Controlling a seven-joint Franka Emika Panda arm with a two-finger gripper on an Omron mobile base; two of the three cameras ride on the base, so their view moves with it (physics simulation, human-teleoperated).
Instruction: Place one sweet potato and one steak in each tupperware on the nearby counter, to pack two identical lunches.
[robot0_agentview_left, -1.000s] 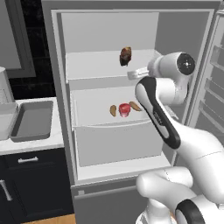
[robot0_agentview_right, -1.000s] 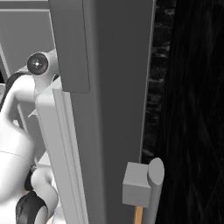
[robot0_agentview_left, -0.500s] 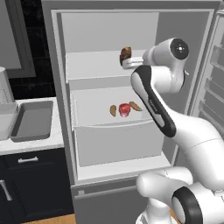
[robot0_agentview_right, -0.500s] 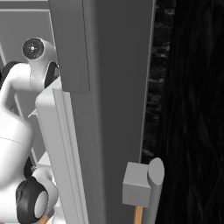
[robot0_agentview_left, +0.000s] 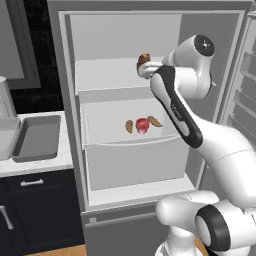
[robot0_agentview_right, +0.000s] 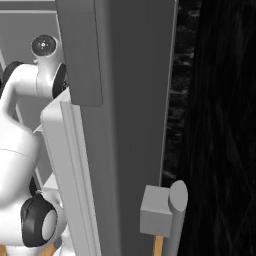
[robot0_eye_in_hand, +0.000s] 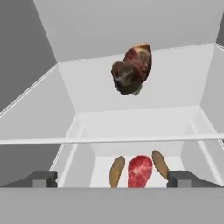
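Nothing packed: fingers spread, empty (brown steak on upper fridge shelf), sweet potatoes, red steak below, tupperware bare.

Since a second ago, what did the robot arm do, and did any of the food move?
The arm lifted and swung left into the fridge, bringing the gripper closer to the dark brown steak on the upper shelf. It has not grabbed anything. The red steak and both sweet potatoes stayed on the lower shelf, and the tupperware stayed on the counter.
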